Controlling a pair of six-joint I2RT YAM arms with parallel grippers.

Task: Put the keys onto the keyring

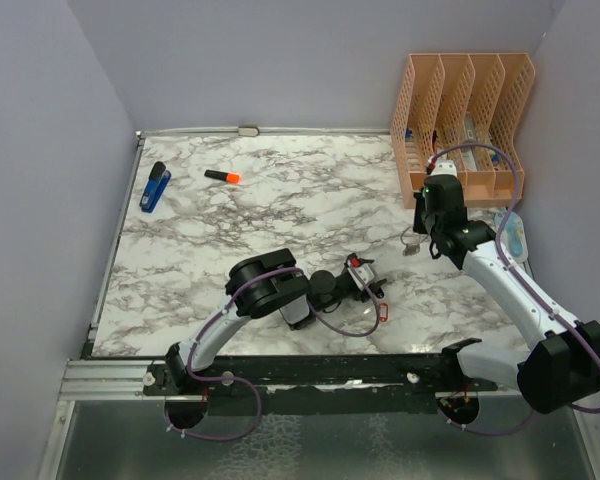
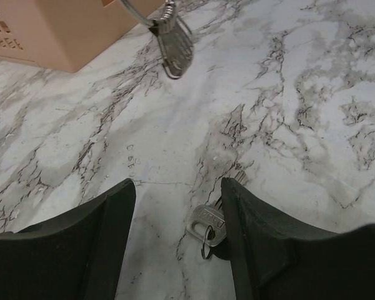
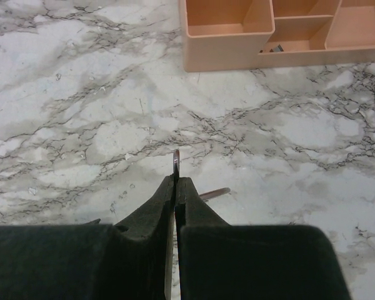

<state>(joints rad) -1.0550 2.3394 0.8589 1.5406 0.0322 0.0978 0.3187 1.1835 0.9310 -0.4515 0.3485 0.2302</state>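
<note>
A small silver key (image 2: pixel 209 224) with a little split ring lies flat on the marble table (image 2: pixel 300 112). It sits between the fingers of my left gripper (image 2: pixel 178 184), against the right-hand finger (image 2: pixel 250 231), and the jaws stand apart around it. A red tag (image 1: pixel 383 312) lies just beside that gripper (image 1: pixel 370 283). My right gripper (image 3: pixel 175 178) is shut on the thin silver keyring (image 3: pixel 175 157), held edge-on above the table. In the left wrist view the keyring (image 2: pixel 134 11) shows at the top with silver keys (image 2: pixel 176 47) dangling from it.
An orange desk organiser (image 1: pixel 465 120) stands at the back right, close behind the right gripper (image 1: pixel 420 238). An orange-capped marker (image 1: pixel 222 176) and a blue object (image 1: pixel 155 187) lie at the back left. A pale blue item (image 1: pixel 515 235) lies by the right wall.
</note>
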